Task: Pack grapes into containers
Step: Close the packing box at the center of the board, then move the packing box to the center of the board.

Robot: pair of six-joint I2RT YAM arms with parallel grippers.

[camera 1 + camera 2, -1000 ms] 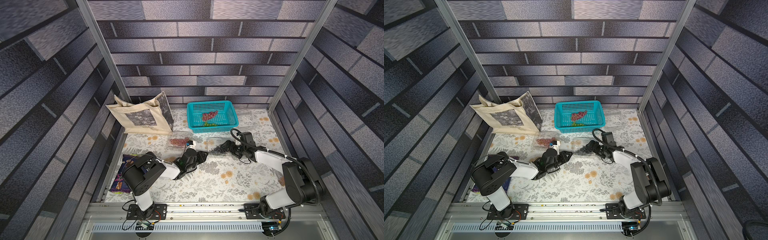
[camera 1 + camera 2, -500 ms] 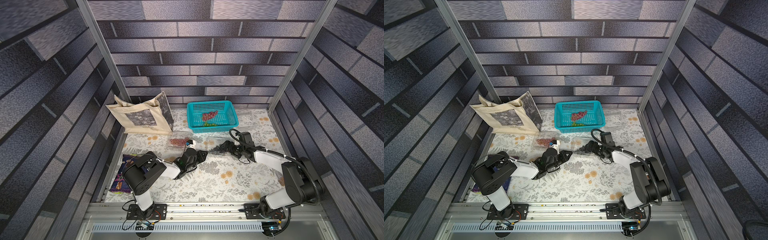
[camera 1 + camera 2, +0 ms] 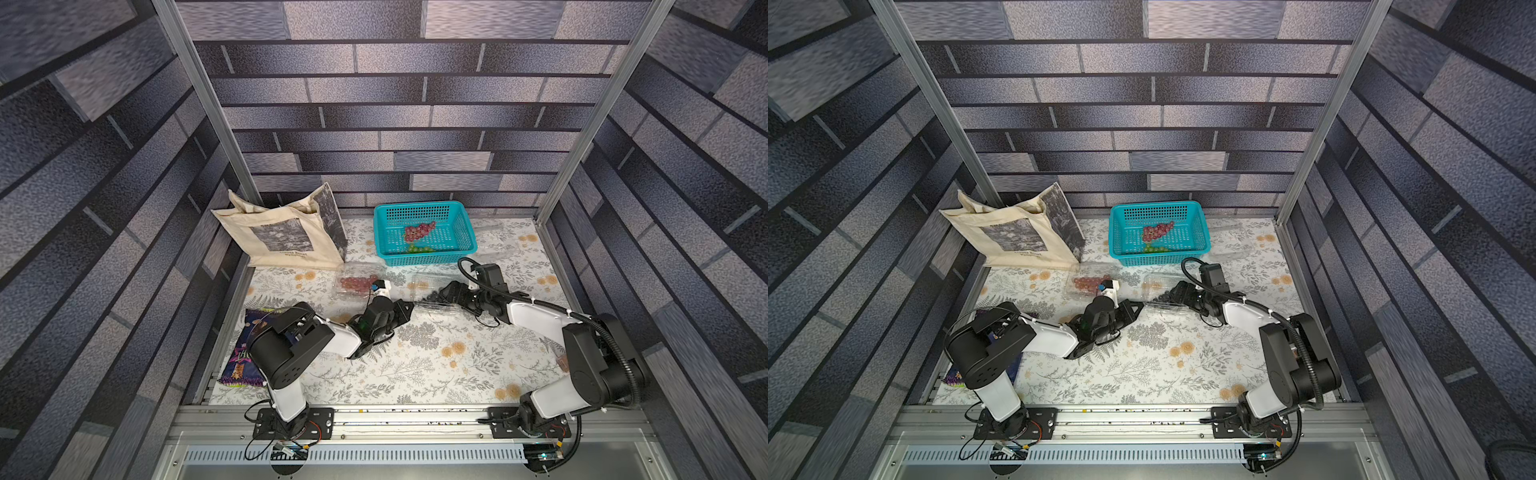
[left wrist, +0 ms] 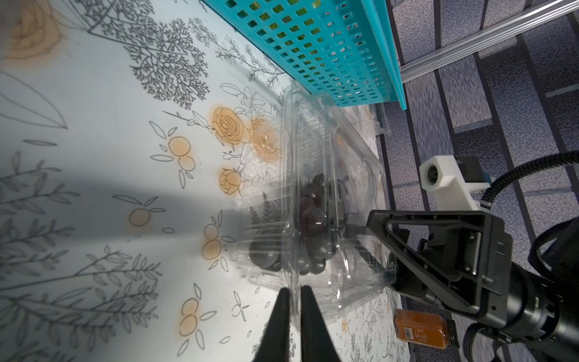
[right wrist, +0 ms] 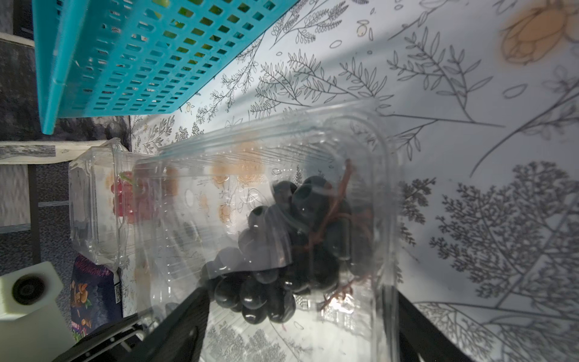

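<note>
**A:** What has been changed since the earlier frames?

**B:** The left gripper (image 4: 294, 299) has been closed the last little way. Its jaws are now pressed together on a thin clear rim of the dark-grape container (image 4: 341, 150). Both arms have hardly been shifted in the top views.

**A:** And the right gripper (image 5: 297, 313)?

**B:** Its jaws are spread wide and set astride one end of the same container, with a finger by each side wall. Whether the walls are being pressed cannot be told.

**A:** Where are the grapes found?

**B:** The dark grapes (image 5: 282, 250) are lying inside that container, just toward 1 o'clock from the middle of the tabletop (image 3: 436, 365). The red-grape container (image 3: 353, 272) is set at 11 o'clock, just beside the left wrist, with red grapes (image 3: 358, 284) in it. A red bunch (image 3: 417, 231) and a green bunch (image 3: 419, 249) are left in the teal basket (image 3: 415, 205) at 12 o'clock.

**A:** What edges must be minded?

**B:** The dark-grape container's far edge is close to the basket's front wall. A tote bag (image 3: 282, 232) is stood at 10 o'clock and a snack packet (image 3: 245, 357) is laid at 8 o'clock. Bare tabletop is seen from 4 to 7 o'clock, up to the front rail.
</note>
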